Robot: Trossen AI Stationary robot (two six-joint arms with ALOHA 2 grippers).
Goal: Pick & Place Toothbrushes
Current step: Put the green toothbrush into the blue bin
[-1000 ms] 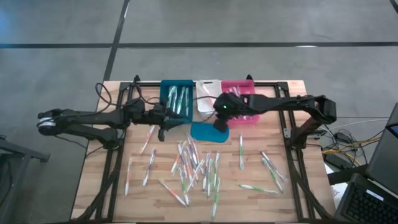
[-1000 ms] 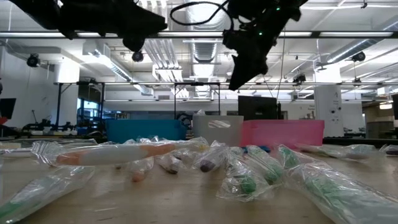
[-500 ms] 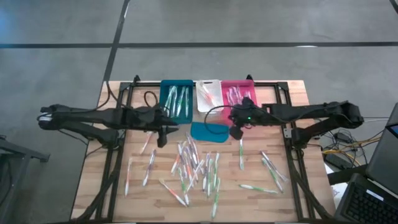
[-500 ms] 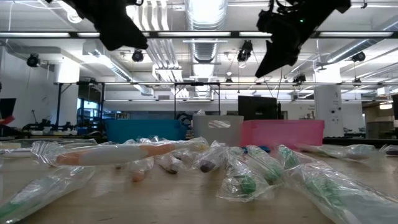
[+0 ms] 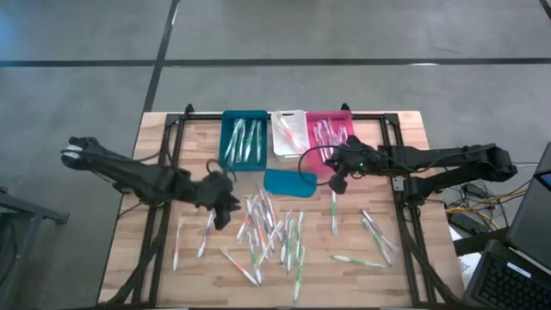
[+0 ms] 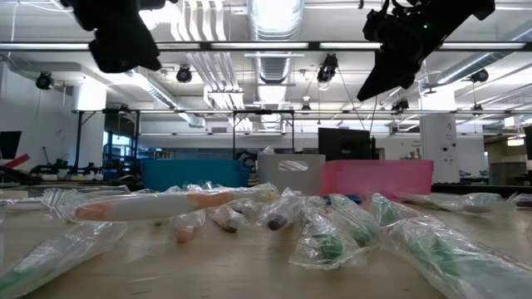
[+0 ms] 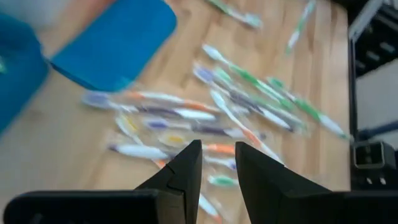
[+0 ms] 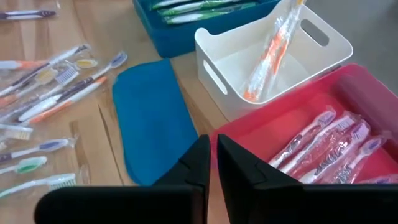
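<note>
Many wrapped toothbrushes (image 5: 271, 228) lie flat and scattered on the wooden table, showing close up in the low view (image 6: 208, 203). More lie in the teal bin (image 5: 228, 148), the white bin (image 8: 273, 74) and the pink bin (image 8: 367, 106) at the far edge. My left gripper (image 5: 224, 215) hangs above the left side of the pile, open, with nothing between its fingers (image 7: 217, 148). My right gripper (image 5: 337, 182) hangs shut and holds nothing (image 8: 213, 140). It is above the table just in front of the pink bin and right of the flat teal lid (image 5: 288, 182).
The three bins stand side by side at the far edge. The teal lid lies flat in front of the white bin. A few toothbrushes (image 5: 374, 228) lie apart toward the right near corner. A black frame runs along the table's sides.
My left gripper has swung from beside the teal bin toward the near edge, out over the pile, rolling and tipping as it went. My right gripper has drawn back from above the teal lid toward the table's right edge, staying high.
</note>
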